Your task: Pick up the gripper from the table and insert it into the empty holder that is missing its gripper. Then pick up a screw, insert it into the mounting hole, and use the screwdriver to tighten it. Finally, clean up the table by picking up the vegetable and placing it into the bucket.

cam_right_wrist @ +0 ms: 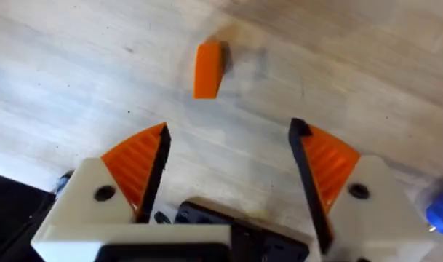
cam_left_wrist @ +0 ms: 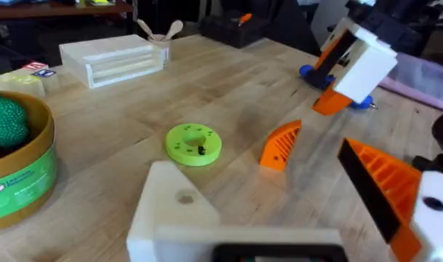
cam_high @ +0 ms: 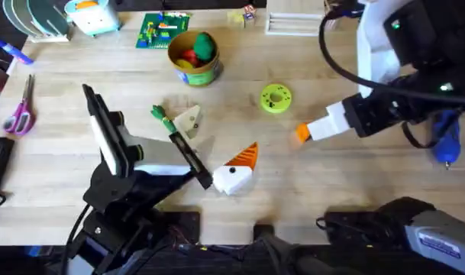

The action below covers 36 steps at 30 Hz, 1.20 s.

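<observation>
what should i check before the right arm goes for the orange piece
1. Right gripper open: ok.
2. Orange piece ahead of the gap between the fingers: ok, slightly off centre.
3. Piece lying free on the table, nothing touching it: ok.
4. Fingers down around the piece: not ok, it lies beyond their tips.
5. White holder slot empty and reachable: cannot tell.

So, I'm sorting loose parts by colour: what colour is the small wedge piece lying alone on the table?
Orange. The wedge piece shows best in the right wrist view.
</observation>
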Tool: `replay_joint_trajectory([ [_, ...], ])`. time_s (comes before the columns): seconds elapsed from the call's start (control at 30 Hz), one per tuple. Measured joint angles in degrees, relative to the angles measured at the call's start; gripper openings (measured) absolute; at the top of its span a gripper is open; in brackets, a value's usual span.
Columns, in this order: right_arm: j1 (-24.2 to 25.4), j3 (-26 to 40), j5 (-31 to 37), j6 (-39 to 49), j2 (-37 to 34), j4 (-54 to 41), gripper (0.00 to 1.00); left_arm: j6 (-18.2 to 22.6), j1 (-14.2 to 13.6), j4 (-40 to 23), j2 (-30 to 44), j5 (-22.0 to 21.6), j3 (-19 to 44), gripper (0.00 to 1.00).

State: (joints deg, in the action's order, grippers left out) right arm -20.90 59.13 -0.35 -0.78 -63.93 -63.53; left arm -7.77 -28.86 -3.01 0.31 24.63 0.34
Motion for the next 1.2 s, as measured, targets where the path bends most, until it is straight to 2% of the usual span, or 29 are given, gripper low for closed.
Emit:
replay_joint_trajectory([
  [0.13, -2.8, -0.8, 1.3, -2.2, -3.0, 6.0, 0.982, 0.0, 0.0, 0.0, 0.0, 0.0, 0.0, 0.992],
  [0.3, -5.3, -3.5, 1.7, -3.9, -6.2, 8.1, 0.983, 0.0, 0.0, 0.0, 0.0, 0.0, 0.0, 0.993],
  [0.57, -5.8, -8.3, 2.0, -7.5, -9.6, 10.7, 0.97, 0.0, 0.0, 0.0, 0.0, 0.0, 0.0, 0.992],
  [0.73, -5.8, -8.5, 2.1, -8.3, -9.6, 12.7, 0.737, 0.0, 0.0, 0.0, 0.0, 0.0, 0.0, 0.993],
  [0.97, -5.8, -8.5, 2.1, -8.7, -9.6, 14.3, 0.578, 0.0, 0.0, 0.0, 0.0, 0.0, 0.0, 0.992],
  [1.1, -5.8, -8.5, 2.1, -9.1, -9.6, 14.2, 0.35, 0.0, 0.0, 0.0, 0.0, 0.0, 0.0, 0.993],
  [1.2, -5.8, -8.5, 2.1, -9.3, -9.6, 14.3, 0.123, 0.0, 0.0, 0.0, 0.0, 0.0, 0.0, 0.992],
])
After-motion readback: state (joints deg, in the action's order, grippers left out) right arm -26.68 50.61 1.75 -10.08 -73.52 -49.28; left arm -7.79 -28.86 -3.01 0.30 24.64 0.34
